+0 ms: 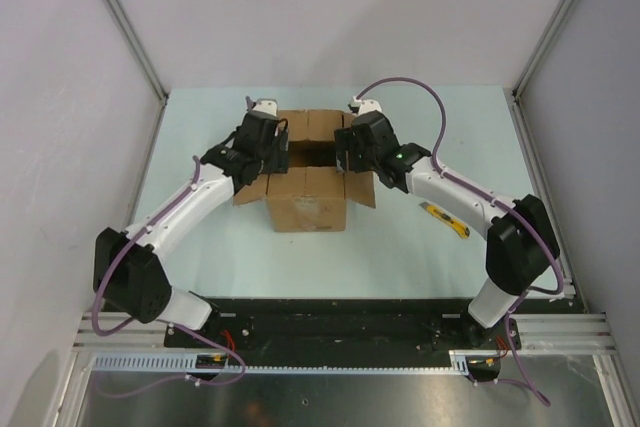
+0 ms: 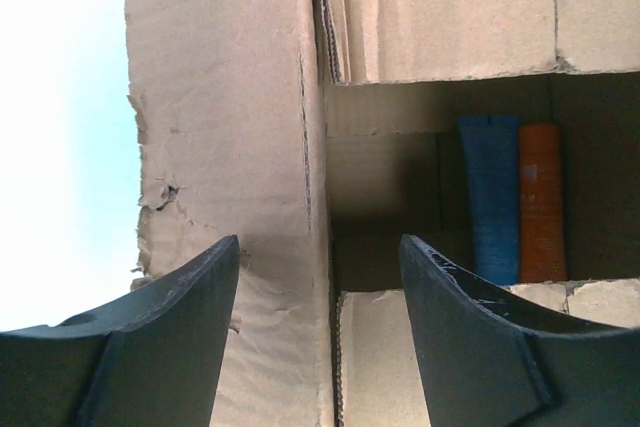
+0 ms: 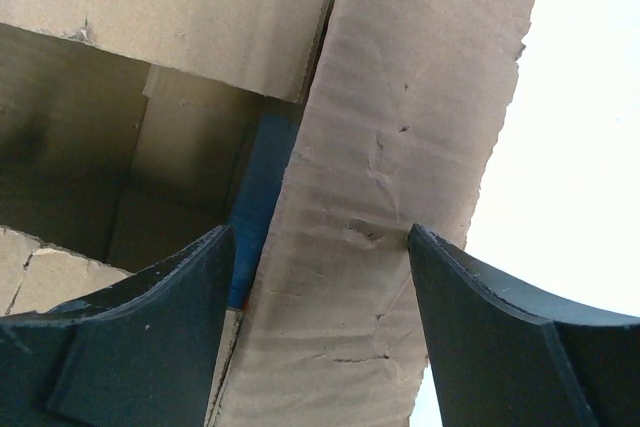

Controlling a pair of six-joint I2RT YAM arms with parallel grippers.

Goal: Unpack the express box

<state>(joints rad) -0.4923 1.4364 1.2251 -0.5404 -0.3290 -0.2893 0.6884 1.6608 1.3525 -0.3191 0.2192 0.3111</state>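
The brown cardboard express box (image 1: 307, 197) stands mid-table with its top flaps partly open and a dark opening at its middle. My left gripper (image 1: 275, 147) is open over the box's left side; in the left wrist view (image 2: 320, 257) its jaws straddle the left flap (image 2: 225, 117) and its edge. Inside the box I see a blue tube (image 2: 490, 197) and an orange tube (image 2: 541, 202). My right gripper (image 1: 345, 150) is open over the right side; in the right wrist view (image 3: 320, 247) its jaws straddle the right flap (image 3: 400, 147). The blue tube (image 3: 258, 209) shows there too.
A yellow utility knife (image 1: 444, 218) lies on the table right of the box, near my right arm. White walls enclose the pale table (image 1: 200, 247) on three sides. A black rail runs along the near edge.
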